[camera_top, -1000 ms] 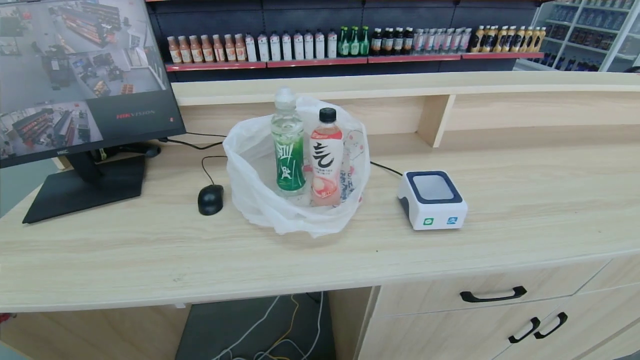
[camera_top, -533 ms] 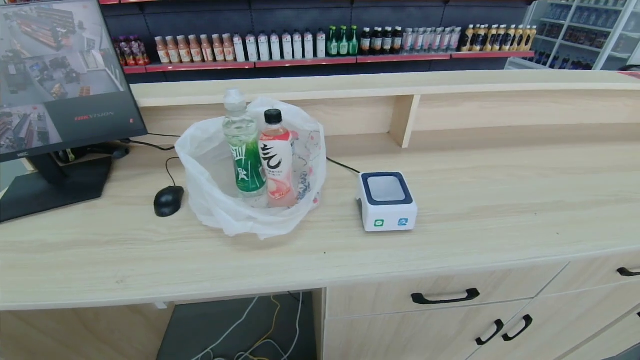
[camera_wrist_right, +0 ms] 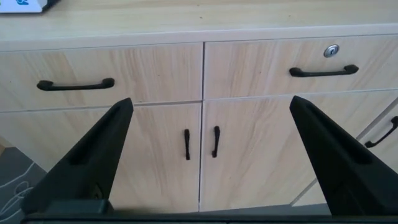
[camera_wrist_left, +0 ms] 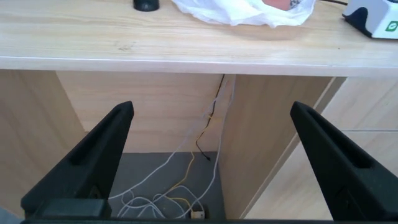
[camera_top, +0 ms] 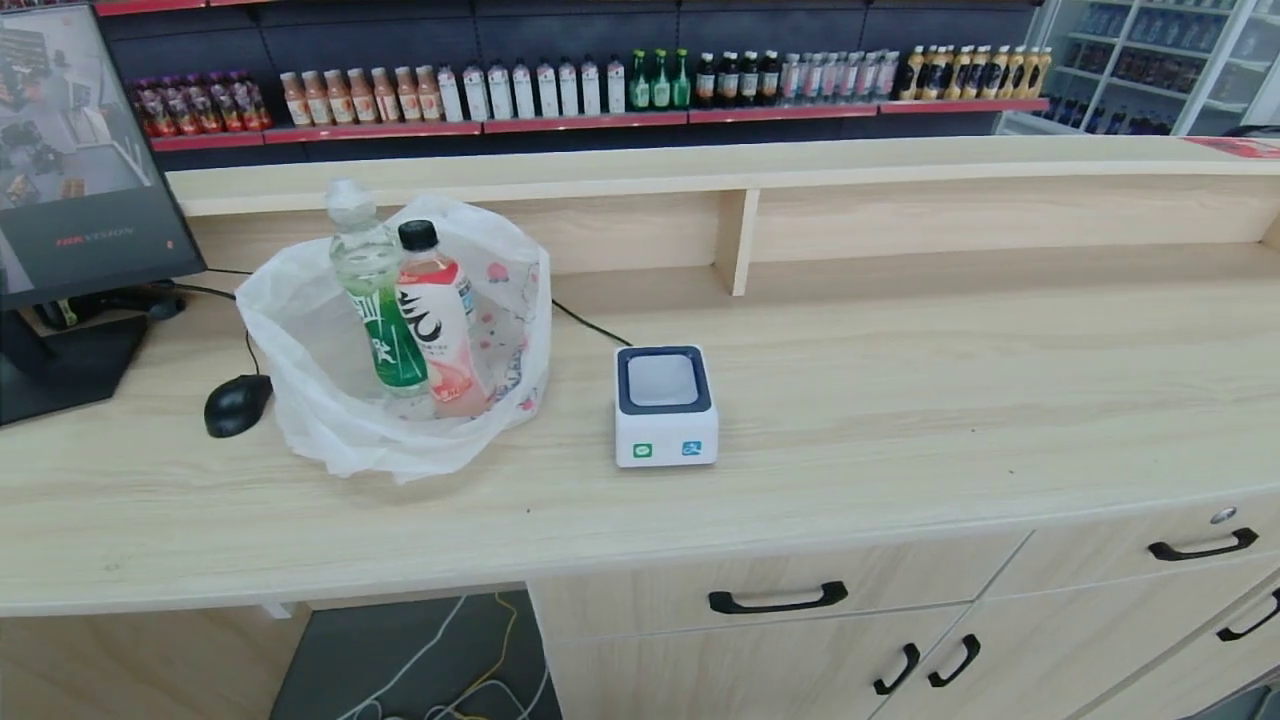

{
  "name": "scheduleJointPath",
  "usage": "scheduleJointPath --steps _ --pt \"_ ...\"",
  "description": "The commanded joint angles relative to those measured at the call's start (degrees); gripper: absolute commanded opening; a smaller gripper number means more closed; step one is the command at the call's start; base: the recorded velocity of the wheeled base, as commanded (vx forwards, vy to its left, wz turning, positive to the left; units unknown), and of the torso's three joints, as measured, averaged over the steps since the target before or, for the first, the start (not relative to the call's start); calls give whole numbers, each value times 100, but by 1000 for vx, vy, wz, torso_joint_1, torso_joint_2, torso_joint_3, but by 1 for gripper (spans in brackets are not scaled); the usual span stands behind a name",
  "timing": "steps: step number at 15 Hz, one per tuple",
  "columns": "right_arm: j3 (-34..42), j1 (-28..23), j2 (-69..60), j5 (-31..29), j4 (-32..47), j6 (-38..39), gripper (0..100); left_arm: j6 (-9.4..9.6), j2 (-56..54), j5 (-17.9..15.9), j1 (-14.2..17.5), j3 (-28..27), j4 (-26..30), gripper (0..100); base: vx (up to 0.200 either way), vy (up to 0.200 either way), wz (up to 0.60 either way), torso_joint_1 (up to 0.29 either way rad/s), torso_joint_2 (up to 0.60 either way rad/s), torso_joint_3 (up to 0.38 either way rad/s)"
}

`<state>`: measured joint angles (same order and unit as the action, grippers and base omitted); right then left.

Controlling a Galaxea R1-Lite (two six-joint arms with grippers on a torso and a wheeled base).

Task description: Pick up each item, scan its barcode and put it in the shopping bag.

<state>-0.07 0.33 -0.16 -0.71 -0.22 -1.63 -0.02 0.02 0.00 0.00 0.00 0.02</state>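
A white plastic shopping bag (camera_top: 330,420) stands open on the wooden counter (camera_top: 900,400). Inside it stand two upright bottles: a clear one with a green label (camera_top: 378,310) and a pink one with a black cap (camera_top: 437,325). The white barcode scanner (camera_top: 665,408) sits just right of the bag. My left gripper (camera_wrist_left: 211,162) hangs open in front of the counter's front edge, facing the gap under the desk, with the bag (camera_wrist_left: 242,11) and the scanner (camera_wrist_left: 373,17) beyond it. My right gripper (camera_wrist_right: 208,162) is open in front of the cabinet doors, holding nothing.
A black mouse (camera_top: 237,405) and a monitor (camera_top: 70,200) sit left of the bag. A raised wooden ledge (camera_top: 740,165) runs along the counter's back. Drawers with black handles (camera_wrist_right: 74,84) lie below the counter. Loose cables (camera_wrist_left: 180,186) lie on the floor under the desk.
The head camera has swung to the right, so everything sits further left in the picture. The bag, bottles and scanner keep their places on the counter.
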Motion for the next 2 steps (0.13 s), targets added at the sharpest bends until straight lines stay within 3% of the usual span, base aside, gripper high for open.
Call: scheduleJointPath --steps 1,2 --pt "-1 2 16 0 4 49 100 11 -2 0 0 0 -2 100 0 0 0 0 0 0" --pt "7 -7 16 -8 4 234 100 11 -2 0 0 0 -2 100 0 0 0 0 0 0"
